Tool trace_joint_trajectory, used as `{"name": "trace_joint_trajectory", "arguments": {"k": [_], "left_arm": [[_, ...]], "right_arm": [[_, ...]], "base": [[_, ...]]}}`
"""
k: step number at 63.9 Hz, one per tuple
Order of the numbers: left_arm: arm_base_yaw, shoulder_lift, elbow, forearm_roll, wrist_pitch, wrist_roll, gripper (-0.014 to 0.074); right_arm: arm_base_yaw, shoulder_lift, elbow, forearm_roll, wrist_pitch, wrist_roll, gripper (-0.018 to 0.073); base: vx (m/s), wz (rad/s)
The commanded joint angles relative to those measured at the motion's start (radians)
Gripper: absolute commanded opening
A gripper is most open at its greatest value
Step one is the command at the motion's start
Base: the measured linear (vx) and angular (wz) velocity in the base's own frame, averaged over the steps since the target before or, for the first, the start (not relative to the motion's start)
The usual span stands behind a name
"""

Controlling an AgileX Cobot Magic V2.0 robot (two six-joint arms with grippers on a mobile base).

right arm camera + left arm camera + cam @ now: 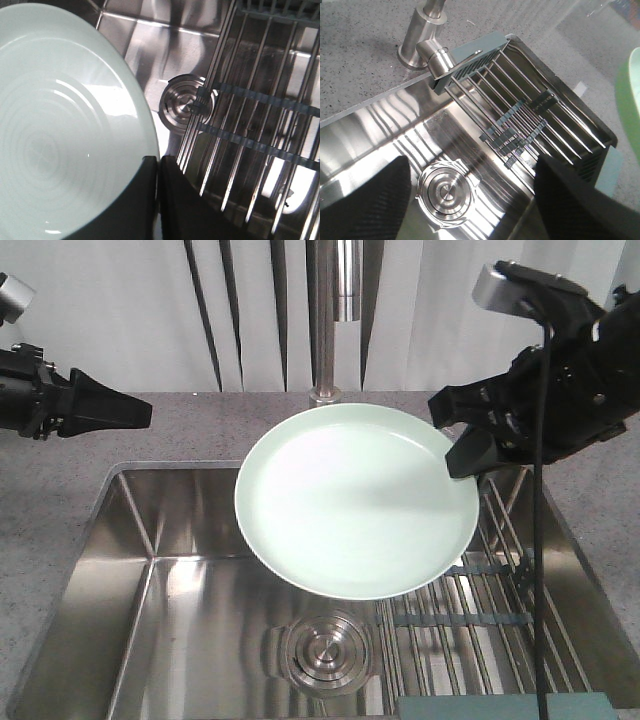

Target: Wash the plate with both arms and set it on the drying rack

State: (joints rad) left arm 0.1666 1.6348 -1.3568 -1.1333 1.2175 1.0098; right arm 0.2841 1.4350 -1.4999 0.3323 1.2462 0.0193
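In the near part of the sink (130,530), a round drain (325,650) is seen at the middle, and the drying rack (470,618) is laid across the right side. Above them the plate (350,505) is held tilted in the air, its right rim pinched by the right claw (465,455). Farther left, over the surface (60,480), the left claw (135,412) is spread wide and empty.

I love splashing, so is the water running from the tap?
Off. No stream comes out of the faucet spout above the plate, and no water shows on the plate.
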Motion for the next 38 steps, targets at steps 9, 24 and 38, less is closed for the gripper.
{"name": "trace_joint_trajectory", "arguments": {"k": [9,24,38], "left_arm": [[0.0,-0.046,-0.019,-0.076,0.034,-0.004,0.0505],[0.0,-0.046,-0.019,-0.076,0.034,-0.004,0.0505],[0.0,-0.046,-0.019,-0.076,0.034,-0.004,0.0505]], "right_arm": [[0.0,0.057,-0.033,0.163,-0.016,-0.046,-0.0009],[-0.002,0.104,-0.033,0.122,-0.291,-0.044,-0.0009],[-0.003,0.104,-0.053,-0.027,-0.362,-0.026,-0.0009]], "base": [[0.0,0.0],[0.0,0.0],[0.0,0.0]]}}
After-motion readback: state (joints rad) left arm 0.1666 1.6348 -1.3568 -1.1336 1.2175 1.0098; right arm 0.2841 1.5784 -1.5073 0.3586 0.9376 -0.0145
